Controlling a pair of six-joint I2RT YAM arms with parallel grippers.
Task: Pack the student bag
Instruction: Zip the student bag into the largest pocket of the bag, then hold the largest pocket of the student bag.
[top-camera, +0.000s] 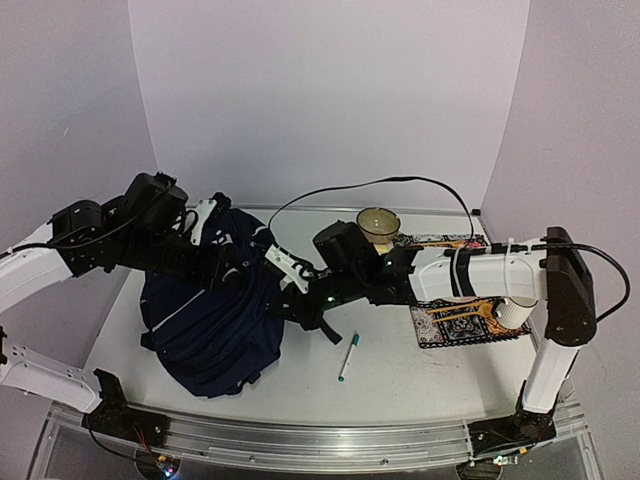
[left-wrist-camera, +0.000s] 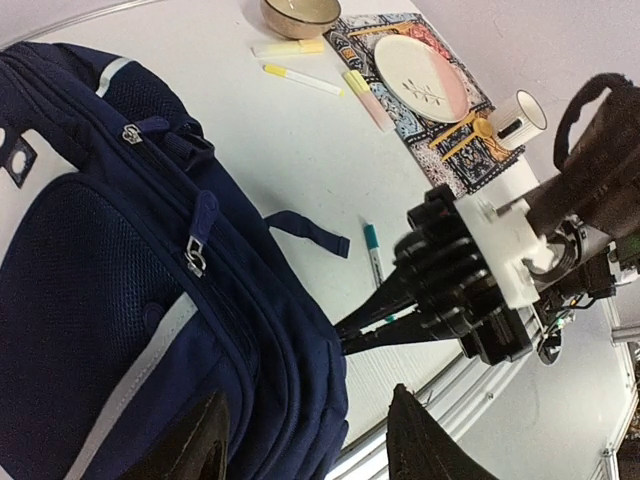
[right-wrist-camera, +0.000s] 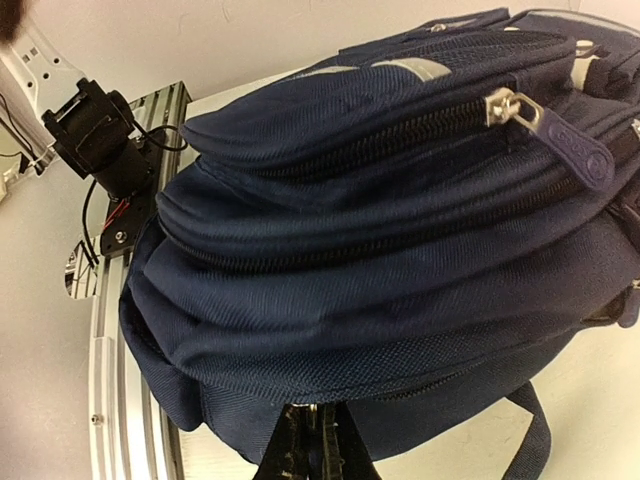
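Bag place: the student bag (top-camera: 215, 320) lies slumped on the left half of the table (top-camera: 400, 385), between the two arms, with its near end close to the front rail (top-camera: 320, 430).
Right gripper: the right gripper (left-wrist-camera: 348, 335) comes in from the right, its fingers pressed together on the fabric at the bag's right edge. I judge that it pins this edge so the bag does not slide.
Left gripper: the left gripper (left-wrist-camera: 310, 450) hovers over the far part of the bag, its fingers (left-wrist-camera: 200, 440) spread with nothing between them. Probably it aims for a zipper pull (left-wrist-camera: 200, 235).
Zippers: the ones that show look closed, so the bag needs opening before anything goes in.
Things around: a pen (top-camera: 348, 358) lies on the table just right of the bag. The highlighters (left-wrist-camera: 300, 78) lie farther off, near the bowl (top-camera: 378, 222) and the patterned mat (top-camera: 470, 322) with a cup (top-camera: 515, 312).
Open room: there is bare table near and right of the bag, around the pen. The far right is crowded.
Edges: a pull toward the near side could drag the bag onto the rail. A loose strap (left-wrist-camera: 310, 230) lies toward the pen and may catch.
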